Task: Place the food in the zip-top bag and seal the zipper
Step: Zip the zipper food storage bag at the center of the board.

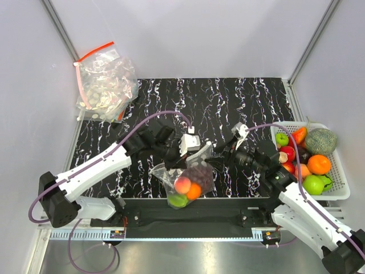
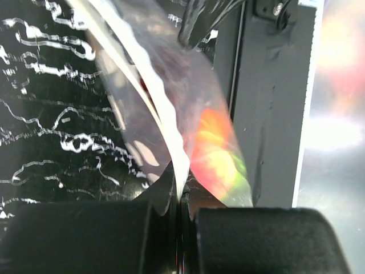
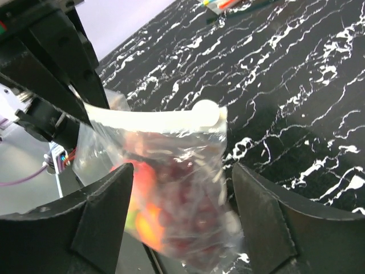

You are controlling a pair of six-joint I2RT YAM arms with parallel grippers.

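The bag point(image 1: 185, 180) hangs at 6 o'clock on the desk point(image 1: 239, 103), right at its near edge. The left jaws are clamped shut on the zipper point(image 2: 171, 142) and carry the whole load. The right jaws gape wide on either side of the bag's slider point(image 3: 205, 114) end, gripping nothing.

Risks, as I judge them:
- The fruit's weight may drag the thin strip out of the left jaws, and the bag would then drop past the desk edge.
- The right jaws may close on loose film below the slider and leave the mouth partly unsealed. Whether it is sealed now, I cannot tell.

Counts:
- One bag in hand, holding four items: peach point(image 1: 182, 185), orange point(image 1: 194, 190), green fruit point(image 1: 178, 200), grapes point(image 1: 199, 173).
- One heap point(image 1: 105, 85) of spare bags at 10 o'clock.
- One basket point(image 1: 342, 191) at 3 o'clock, holding roughly nine pieces, too crowded to count surely.
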